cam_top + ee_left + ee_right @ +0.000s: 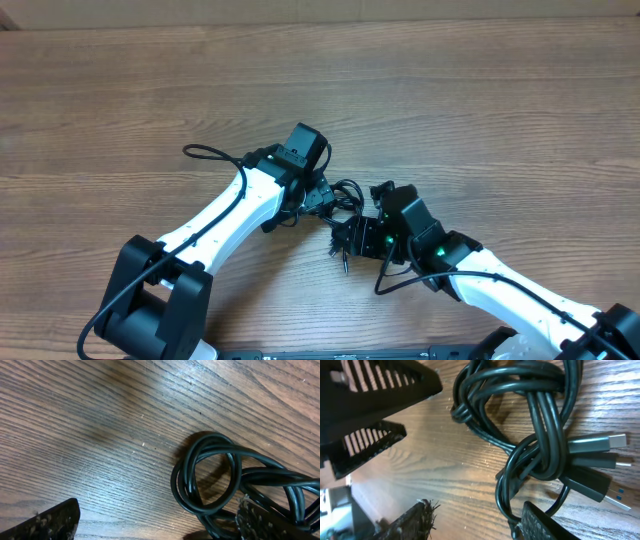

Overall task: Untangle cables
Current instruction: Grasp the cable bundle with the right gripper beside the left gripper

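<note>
The cables (347, 192) lie as a small black knot on the wooden table between my two grippers. In the right wrist view the cables (535, 435) twist into loops, with silver plug ends (616, 441) pointing right. My right gripper (477, 522) is open, low over the table. One loop lies just inside its right finger (545, 527), and bare wood fills the rest of the gap. My left gripper (155, 525) is open wide. A cable loop (207, 477) lies in front of its right finger (260, 520), which overlaps the strands.
The wooden table (120, 90) stretches out on all sides of the knot. A thicker black cable (205, 152) runs along the left arm, and another (395, 285) hangs by the right arm. The left gripper's fingers (370, 405) show at the upper left of the right wrist view.
</note>
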Motion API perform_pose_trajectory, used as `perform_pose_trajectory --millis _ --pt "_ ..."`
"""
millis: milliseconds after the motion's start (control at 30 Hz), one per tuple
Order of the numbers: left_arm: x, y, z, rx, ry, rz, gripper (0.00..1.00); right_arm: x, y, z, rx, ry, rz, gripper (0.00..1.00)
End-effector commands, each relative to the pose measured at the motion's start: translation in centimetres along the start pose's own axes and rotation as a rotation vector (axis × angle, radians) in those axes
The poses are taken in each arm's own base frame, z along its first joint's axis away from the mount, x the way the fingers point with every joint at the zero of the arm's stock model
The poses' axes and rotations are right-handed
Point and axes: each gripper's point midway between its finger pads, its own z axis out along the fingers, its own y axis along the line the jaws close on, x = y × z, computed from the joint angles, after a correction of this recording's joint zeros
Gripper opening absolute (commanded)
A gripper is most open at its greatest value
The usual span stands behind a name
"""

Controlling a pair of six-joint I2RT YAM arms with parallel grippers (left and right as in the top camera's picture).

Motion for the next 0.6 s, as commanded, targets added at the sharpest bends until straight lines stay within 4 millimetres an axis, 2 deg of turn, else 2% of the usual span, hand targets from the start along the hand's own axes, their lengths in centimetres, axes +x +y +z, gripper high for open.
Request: perform_pose_trajectory --millis 0,200,367,567 --pt "0.1 0.2 0.4 -0.019 -0.002 0.029 1.0 -1.5 0.3 0.2 0.032 -0.074 0.024 0.56" --pt "0.1 0.2 0.4 -0.02 -0.003 0.029 0.99 -1.5 -0.9 2.0 0.06 -0.066 0.054 0.54" --pt "0.2 0.2 0.4 -0.019 -0.002 0.03 1.0 -1.5 -0.7 2.4 0.044 -0.06 0.063 0.32" --pt "0.1 0.2 0.4 -0.02 -0.003 0.03 0.99 -1.7 -0.5 2.4 0.034 -0.065 0.056 0.29"
